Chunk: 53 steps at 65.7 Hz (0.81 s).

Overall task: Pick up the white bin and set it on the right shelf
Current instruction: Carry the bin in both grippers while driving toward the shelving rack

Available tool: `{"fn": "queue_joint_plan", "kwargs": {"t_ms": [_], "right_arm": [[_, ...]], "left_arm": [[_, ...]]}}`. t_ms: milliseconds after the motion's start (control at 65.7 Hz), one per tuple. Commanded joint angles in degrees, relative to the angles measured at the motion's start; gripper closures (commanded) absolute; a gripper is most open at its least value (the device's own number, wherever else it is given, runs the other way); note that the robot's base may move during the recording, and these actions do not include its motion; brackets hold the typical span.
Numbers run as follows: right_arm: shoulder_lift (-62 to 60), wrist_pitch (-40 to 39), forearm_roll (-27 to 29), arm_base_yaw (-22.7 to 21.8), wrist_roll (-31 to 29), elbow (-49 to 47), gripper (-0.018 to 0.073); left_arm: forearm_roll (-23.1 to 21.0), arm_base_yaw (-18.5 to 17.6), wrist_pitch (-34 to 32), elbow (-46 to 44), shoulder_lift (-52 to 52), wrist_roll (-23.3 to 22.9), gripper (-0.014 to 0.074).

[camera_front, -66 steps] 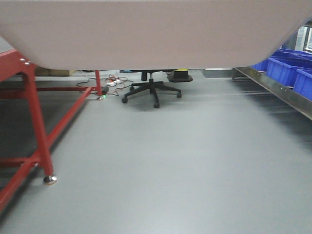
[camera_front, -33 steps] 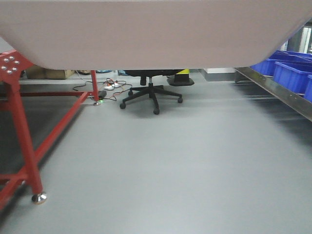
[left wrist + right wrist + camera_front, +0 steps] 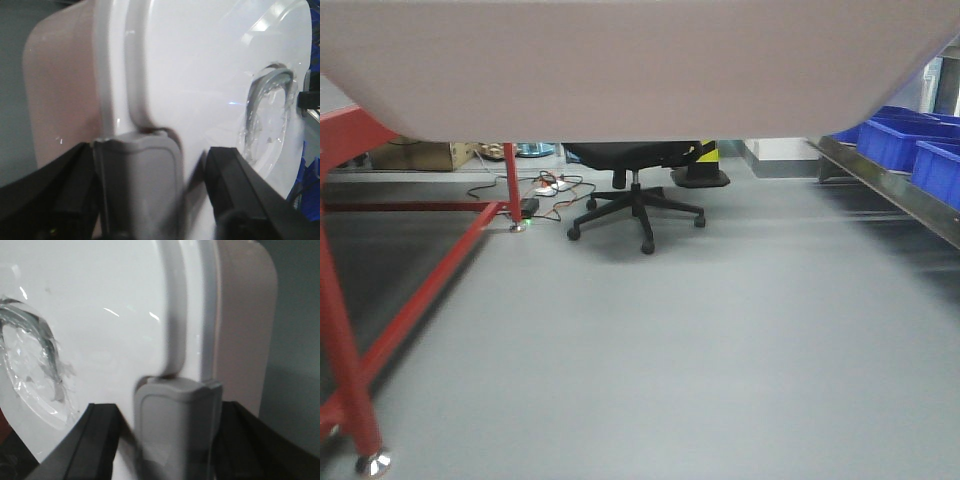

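Observation:
The white bin [image 3: 630, 70] hangs above the floor and fills the top of the front view with its pinkish underside. The left wrist view shows its glossy lid [image 3: 200, 75] and pinkish side wall. My left gripper [image 3: 150, 157] is shut on the bin, its black jaws straddling a grey latch clip [image 3: 137, 185] on the lid's rim. My right gripper [image 3: 167, 412] is shut on the bin the same way, around the opposite grey clip [image 3: 175, 430]. The right shelf [image 3: 900, 195] shows as a steel rail running along the right edge of the front view.
Blue crates [image 3: 920, 145] sit on the right shelf. A red-framed rack [image 3: 350, 330] stands at the left with a foot near the bottom corner. A black office chair [image 3: 635, 195], floor cables [image 3: 545, 190] and a cardboard box [image 3: 415, 155] lie ahead on the grey floor.
The front view has moved forward: the red rack leg slid left and down, and the chair looks larger and nearer. The bin stays held at the top of the view.

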Motion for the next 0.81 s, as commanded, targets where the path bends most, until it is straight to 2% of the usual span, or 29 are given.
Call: {"fn": "queue_joint_plan", "kwargs": {"t_ms": [0, 791], "right_arm": [[-0.86, 6.17, 12.62, 1.2, -0.73, -1.87, 0.0224], [-0.67, 6.09, 12.62, 1.2, -0.73, -1.87, 0.0224]], "left_arm": [[-12.52, -1.55, 7.87, -2.28, -0.96, 0.5, 0.0302], [-12.52, -1.55, 7.87, -2.28, -0.96, 0.5, 0.0302]]}}
